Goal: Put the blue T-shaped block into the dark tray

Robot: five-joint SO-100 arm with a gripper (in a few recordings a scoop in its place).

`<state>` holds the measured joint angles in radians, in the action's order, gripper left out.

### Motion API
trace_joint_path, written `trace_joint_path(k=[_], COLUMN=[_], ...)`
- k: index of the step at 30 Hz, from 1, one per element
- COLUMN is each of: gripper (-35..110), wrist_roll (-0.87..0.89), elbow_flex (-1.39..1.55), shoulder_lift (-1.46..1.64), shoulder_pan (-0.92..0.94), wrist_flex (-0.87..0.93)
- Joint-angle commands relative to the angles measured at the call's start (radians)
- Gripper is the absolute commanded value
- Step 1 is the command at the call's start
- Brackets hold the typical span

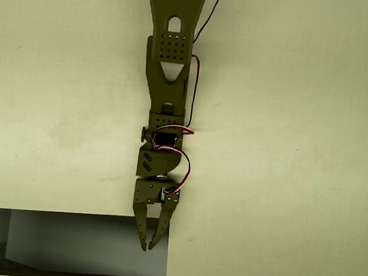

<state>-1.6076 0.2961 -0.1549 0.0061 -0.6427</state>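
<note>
My olive-green arm reaches down the middle of the overhead view from the top edge. Its gripper (147,245) hangs over the far right part of the dark tray (69,247), and its fingertips meet in a narrow V. Nothing shows between the fingers. The tray is a shallow rectangle with a thin black rim and a glossy grey inside, and it lies at the bottom left. No blue T-shaped block is in view; it is hidden or outside the picture.
The pale table surface (297,152) spreads to the left and right of the arm. Red and black wires (192,94) run along the arm's right side. The tray's lower rim lies at the picture's bottom edge.
</note>
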Motion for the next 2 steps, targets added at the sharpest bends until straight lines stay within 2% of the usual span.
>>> trace_joint_path(k=[1, 2], gripper=[0, 0], wrist_roll=[-0.006, -0.006], elbow_flex=[0.005, 0.005], shoulder_lift=[0.0, 0.0], shoulder_pan=[0.008, 0.008], wrist_flex=[-0.018, -0.018])
